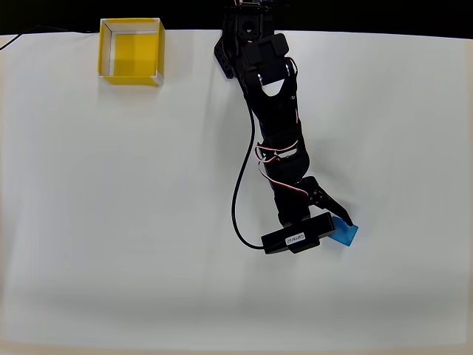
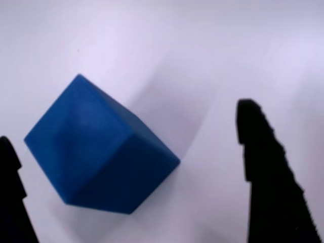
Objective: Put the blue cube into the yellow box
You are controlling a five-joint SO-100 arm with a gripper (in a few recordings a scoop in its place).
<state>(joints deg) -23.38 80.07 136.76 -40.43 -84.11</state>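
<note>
Wrist view: the blue cube [image 2: 98,152] rests on the white table [image 2: 202,50], turned corner-on to the camera, between the two black fingers [image 2: 268,172]. The left finger sits at the frame's lower left edge, just beside the cube's left corner; whether it touches cannot be told. The right finger stands apart from the cube, with bare table between them. The jaws are spread wide and grip nothing.

Overhead view: the gripper [image 1: 334,222] is lowered over the blue cube [image 1: 346,235], which lies on the white table [image 1: 111,222]. One black finger reaches to the cube's upper right edge, and the wrist camera block covers the cube's left side. The black arm [image 1: 277,126] runs from the cube up and to the left toward its base at the table's far edge, with a black cable looping to the left of it.

The yellow box [image 1: 131,52] stands upright and open-topped at the far edge, well apart from the cube, far up and to its left. Its visible floor is bare yellow.
</note>
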